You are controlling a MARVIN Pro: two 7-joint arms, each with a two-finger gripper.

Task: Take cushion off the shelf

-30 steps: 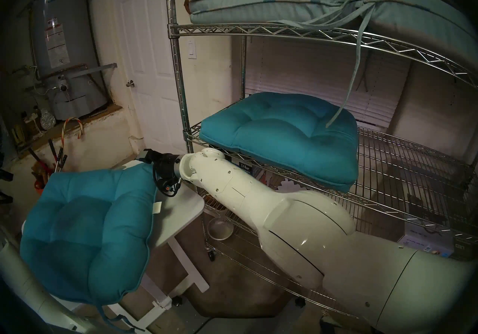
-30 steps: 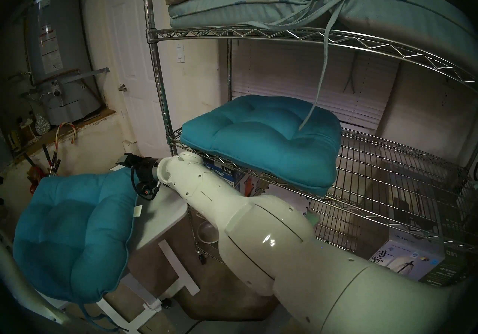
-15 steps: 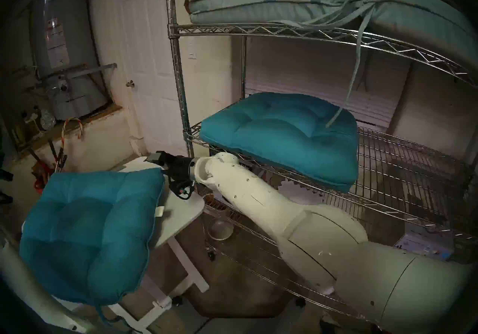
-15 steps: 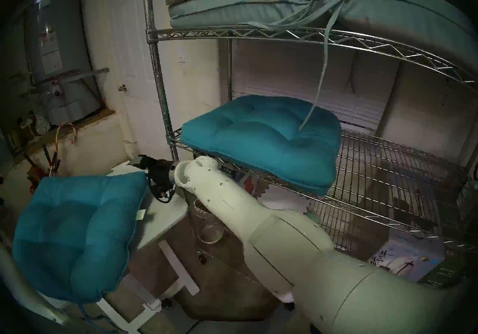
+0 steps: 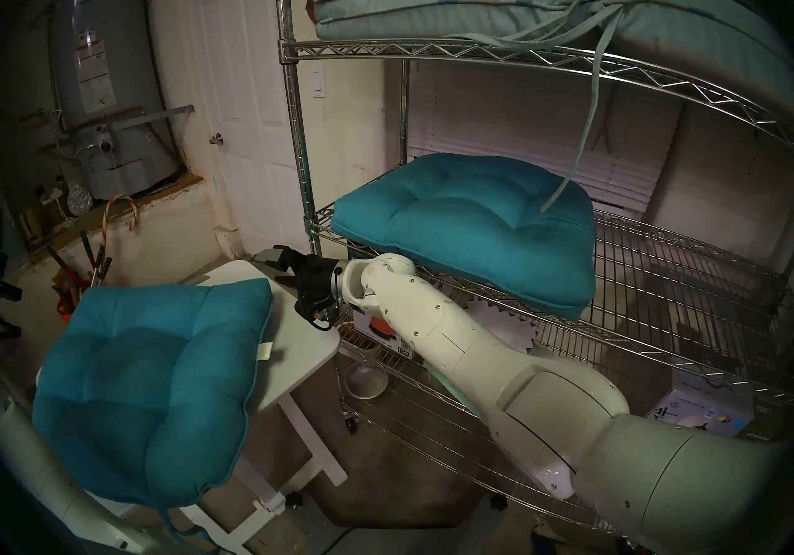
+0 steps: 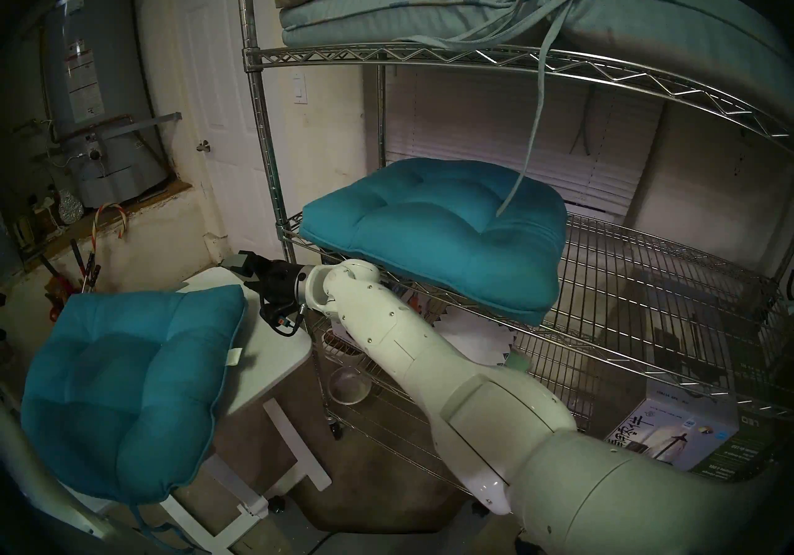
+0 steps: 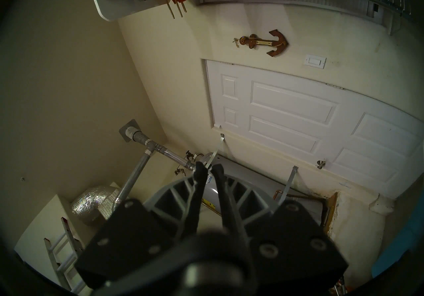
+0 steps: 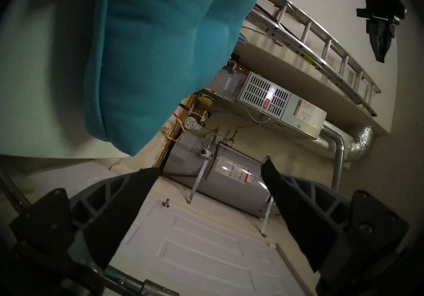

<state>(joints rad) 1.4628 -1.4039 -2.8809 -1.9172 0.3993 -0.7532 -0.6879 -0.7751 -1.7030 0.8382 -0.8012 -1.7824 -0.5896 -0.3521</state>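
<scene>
Right gripper (image 5: 275, 268) hangs over the far corner of the white tabletop (image 5: 300, 352), jaws wide apart and holding nothing, just past the corner of the teal cushion (image 5: 150, 391) lying on that tabletop; a second teal cushion (image 5: 468, 227) sits on the middle tier of the shelf (image 5: 644, 283), front edge overhanging the wire, a pale tie strap (image 5: 584, 120) from the stacked cushions (image 5: 429, 4) above dangling onto it. Shelf post (image 5: 300, 154) stands beside the right wrist. Left gripper (image 7: 210, 170) points at the water heater (image 5: 107, 90) and door (image 7: 298, 123), jaws nearly closed with a narrow gap, nothing between them.
</scene>
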